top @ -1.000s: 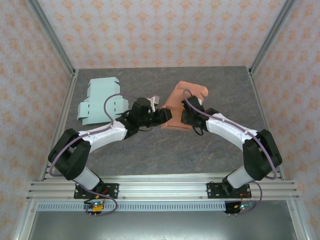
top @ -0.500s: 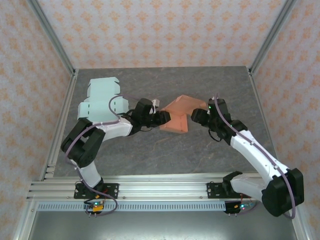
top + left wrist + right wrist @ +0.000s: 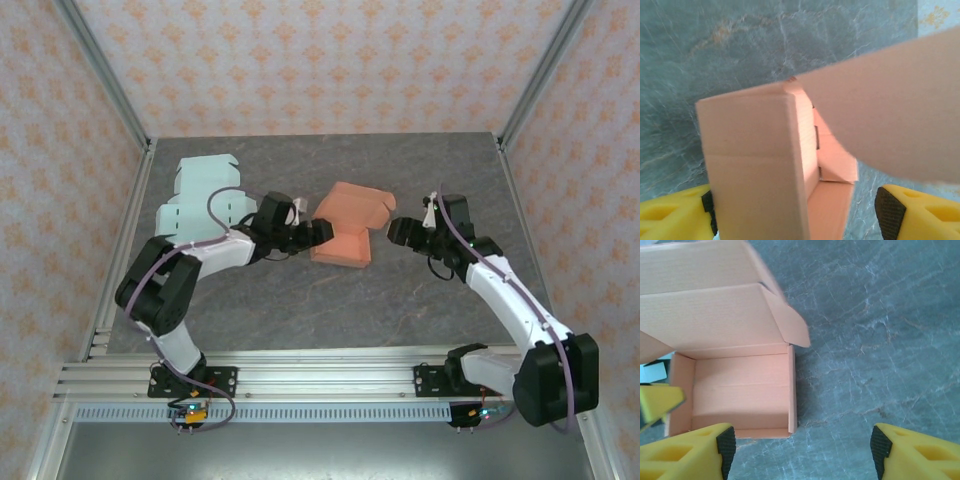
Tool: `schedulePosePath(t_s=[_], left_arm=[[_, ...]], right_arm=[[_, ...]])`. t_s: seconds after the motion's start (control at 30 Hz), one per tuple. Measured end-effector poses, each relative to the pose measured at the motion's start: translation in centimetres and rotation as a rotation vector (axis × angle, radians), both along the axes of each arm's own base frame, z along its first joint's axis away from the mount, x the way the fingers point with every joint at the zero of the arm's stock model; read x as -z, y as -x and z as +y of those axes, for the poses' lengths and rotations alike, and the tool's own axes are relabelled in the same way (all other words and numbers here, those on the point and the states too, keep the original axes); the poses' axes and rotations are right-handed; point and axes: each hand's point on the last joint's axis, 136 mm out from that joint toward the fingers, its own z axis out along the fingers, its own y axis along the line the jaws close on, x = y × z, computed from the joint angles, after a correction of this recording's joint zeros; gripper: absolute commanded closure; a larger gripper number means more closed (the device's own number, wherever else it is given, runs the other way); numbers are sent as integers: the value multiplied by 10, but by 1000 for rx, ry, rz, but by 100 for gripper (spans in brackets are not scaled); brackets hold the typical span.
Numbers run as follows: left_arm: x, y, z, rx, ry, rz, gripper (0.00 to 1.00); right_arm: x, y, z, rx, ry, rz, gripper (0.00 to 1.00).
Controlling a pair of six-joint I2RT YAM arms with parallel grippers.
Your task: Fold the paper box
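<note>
Now my left claw (image 3: 317,233) and right claw (image 3: 396,232) both hang released, flanking the orange cardboard box (image 3: 346,226). It sits open-topped near the middle of the grey table (image 3: 330,305), nothing grasped.

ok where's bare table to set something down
Free: the near strip of table between the left arm and right arm, in front of the box; the strip behind the box; the far right corner. Crowded: the middle, where the left gripper and right gripper flank the box, and the far left, under the mint sheet.
</note>
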Motion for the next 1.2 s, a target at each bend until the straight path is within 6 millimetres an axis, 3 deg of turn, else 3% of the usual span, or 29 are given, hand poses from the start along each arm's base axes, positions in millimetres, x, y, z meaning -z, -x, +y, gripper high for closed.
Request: schedulePosePath(t_s=[0.27, 0.5, 0.63, 0.8, 1.0, 1.2], left_arm=[[-56, 8, 27, -17, -71, -151, 10], [-58, 17, 48, -15, -194, -190, 10], [-56, 17, 61, -19, -292, -193, 10], [-79, -3, 78, -140, -249, -181, 5], [-89, -38, 125, -452, -40, 4, 0], [-65, -69, 97, -527, 124, 215, 2]], right_arm=[[-7, -10, 9, -106, 42, -21, 18], [-16, -10, 10, -127, 48, -26, 4], [-21, -23, 6, -23, -82, 51, 4], [-27, -61, -16, 207, -332, 200, 4], [-18, -77, -3, 335, -556, 386, 2], [0, -88, 13, 428, -638, 500, 3]])
